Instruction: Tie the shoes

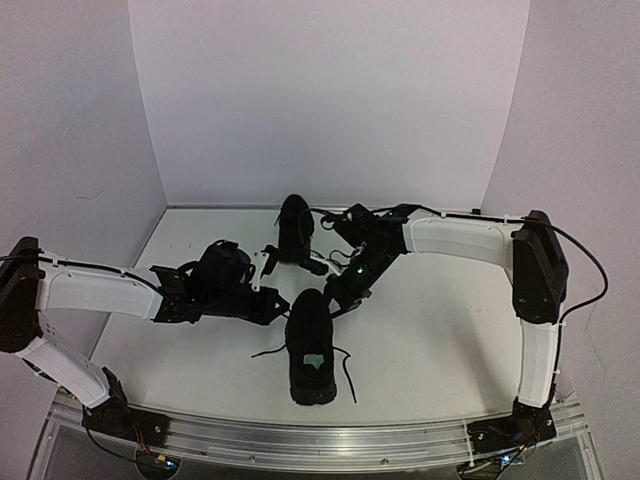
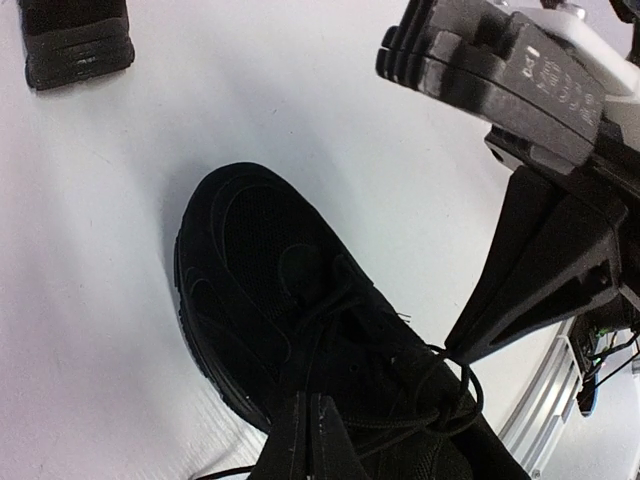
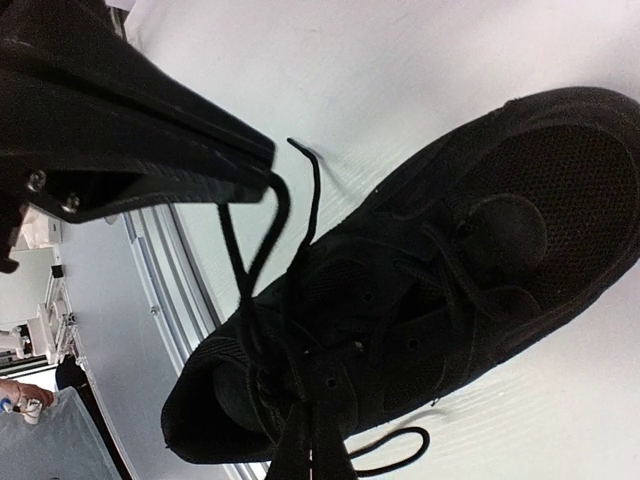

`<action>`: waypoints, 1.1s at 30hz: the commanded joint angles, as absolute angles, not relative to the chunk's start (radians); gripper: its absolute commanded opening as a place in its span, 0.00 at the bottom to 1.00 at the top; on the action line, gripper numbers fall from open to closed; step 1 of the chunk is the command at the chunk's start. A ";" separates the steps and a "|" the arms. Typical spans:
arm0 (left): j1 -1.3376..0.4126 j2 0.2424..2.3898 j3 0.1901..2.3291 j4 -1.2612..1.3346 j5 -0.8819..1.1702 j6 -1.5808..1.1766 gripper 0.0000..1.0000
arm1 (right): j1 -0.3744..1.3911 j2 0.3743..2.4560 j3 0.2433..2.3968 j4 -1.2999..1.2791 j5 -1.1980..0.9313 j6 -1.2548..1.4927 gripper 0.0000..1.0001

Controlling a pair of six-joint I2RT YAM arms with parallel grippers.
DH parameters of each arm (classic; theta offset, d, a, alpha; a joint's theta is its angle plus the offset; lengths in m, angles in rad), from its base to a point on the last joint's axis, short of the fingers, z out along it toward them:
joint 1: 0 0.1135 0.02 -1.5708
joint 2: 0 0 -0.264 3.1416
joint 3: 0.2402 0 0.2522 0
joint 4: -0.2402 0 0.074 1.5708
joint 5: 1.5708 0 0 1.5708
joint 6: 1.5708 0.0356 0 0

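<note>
Low at centre of the left wrist view, left gripper [image 2: 310, 405] pressed together over the tongue of the lower shoe [image 2: 280, 290]. The right wrist view shows the same gripper at upper left, its tip pinching a thin black lace [image 3: 317, 190] that loops down to the eyelets. Right gripper [image 3: 305, 425] also pressed shut, bottom centre of its own view. Seen from the left wrist, its wedge tip at right holds another strand of lace, pulled up off the shoe. Both tips meet over the lace area, from opposite sides. Lower shoe sits at lower centre of the top view, all black, pale patch inside the opening, loose lace ends trailing onto the white counter [image 1: 430, 340] on both sides. Upper shoe [image 1: 295, 228] stands apart, above centre near the back wall, just beside the right arm's wrist.
</note>
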State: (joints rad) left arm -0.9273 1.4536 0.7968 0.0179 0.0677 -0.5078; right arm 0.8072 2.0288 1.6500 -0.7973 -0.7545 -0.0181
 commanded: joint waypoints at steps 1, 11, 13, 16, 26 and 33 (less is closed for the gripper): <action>-0.922 1.389 0.778 0.008 0.011 -0.525 0.00 | 0.775 1.952 1.627 -0.773 -0.717 -0.008 0.00; -0.922 1.438 0.842 -0.053 0.021 -0.445 0.00 | 0.770 1.969 1.647 -0.735 -0.800 0.034 0.00; -0.923 1.413 0.843 -0.042 0.010 -0.397 0.09 | 0.770 1.967 1.643 -0.736 -0.807 0.031 0.00; -0.923 1.355 0.847 -0.004 0.012 -0.278 0.32 | 0.770 1.966 1.637 -0.736 -0.816 0.028 0.00; -0.983 1.347 1.011 -0.217 0.134 0.347 0.45 | 0.770 1.974 1.626 -0.735 -0.836 0.024 0.00; -1.102 1.454 1.090 -0.319 0.079 0.580 0.41 | 0.770 1.988 1.625 -0.722 -0.851 0.037 0.00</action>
